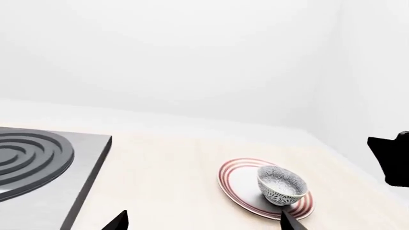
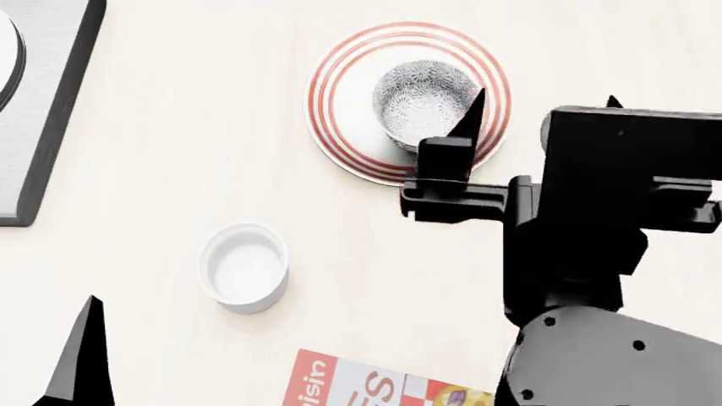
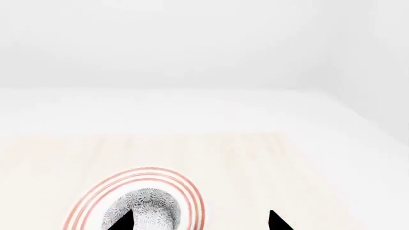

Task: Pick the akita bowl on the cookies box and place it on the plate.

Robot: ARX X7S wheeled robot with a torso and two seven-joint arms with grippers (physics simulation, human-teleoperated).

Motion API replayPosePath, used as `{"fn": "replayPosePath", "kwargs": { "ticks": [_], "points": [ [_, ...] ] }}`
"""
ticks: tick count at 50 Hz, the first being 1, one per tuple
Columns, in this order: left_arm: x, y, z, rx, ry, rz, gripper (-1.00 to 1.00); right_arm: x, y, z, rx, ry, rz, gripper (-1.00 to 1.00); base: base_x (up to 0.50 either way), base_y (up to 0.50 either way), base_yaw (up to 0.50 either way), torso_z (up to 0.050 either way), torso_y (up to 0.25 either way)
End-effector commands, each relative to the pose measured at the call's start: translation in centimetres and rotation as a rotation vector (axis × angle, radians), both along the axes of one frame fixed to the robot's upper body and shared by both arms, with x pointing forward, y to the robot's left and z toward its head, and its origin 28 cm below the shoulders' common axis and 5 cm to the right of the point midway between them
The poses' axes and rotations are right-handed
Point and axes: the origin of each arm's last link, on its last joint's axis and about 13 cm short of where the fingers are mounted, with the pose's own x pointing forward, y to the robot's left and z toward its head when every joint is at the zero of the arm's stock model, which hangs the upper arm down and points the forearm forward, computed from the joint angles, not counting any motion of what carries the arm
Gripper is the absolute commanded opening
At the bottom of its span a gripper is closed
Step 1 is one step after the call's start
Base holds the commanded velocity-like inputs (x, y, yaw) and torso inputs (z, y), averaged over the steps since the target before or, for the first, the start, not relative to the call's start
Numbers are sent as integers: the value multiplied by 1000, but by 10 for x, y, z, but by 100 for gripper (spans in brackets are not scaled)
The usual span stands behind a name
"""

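The speckled akita bowl (image 2: 420,103) stands upright inside the red-ringed plate (image 2: 338,93), free of both grippers. My right gripper (image 2: 546,96) is open just beside it; one of its fingers (image 2: 468,118) crosses the bowl's near-right rim, the other is off the plate. In the right wrist view the bowl (image 3: 150,206) and plate (image 3: 185,191) lie behind the left-hand tip of the open gripper (image 3: 201,221). My left gripper (image 1: 204,223) is open and empty, with the bowl (image 1: 281,184) on the plate (image 1: 240,184) ahead. The cookies box (image 2: 373,389) shows at the head view's bottom edge with nothing on it.
A plain white cup (image 2: 243,266) stands between the box and the plate. A grey stove top (image 2: 34,101) with ringed burners (image 1: 26,155) fills the far left. One left finger (image 2: 81,355) shows at the lower left. White walls close the counter's far side.
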Motion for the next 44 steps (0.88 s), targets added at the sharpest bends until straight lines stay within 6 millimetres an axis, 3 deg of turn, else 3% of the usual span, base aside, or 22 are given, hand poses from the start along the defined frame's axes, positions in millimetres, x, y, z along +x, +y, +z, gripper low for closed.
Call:
{"fn": "replayPosePath", "kwargs": {
  "ticks": [1, 6, 25, 44],
  "points": [
    [-2, -3, -2, 9, 3, -11, 100, -30, 0, -30, -92, -62, 14, 100, 0, 0, 0, 0, 0],
    [-2, -3, -2, 9, 2, -11, 100, -36, 1, -49, -96, -55, -1, 100, 0, 0, 0, 0, 0],
    [-2, -6, -4, 11, 7, -25, 100, -62, 16, -87, -135, -56, -36, 100, 0, 0, 0, 0, 0],
    [-3, -7, -5, 15, 10, -27, 100, -80, 25, -104, -167, -47, -61, 100, 0, 0, 0, 0, 0]
  ]
}}
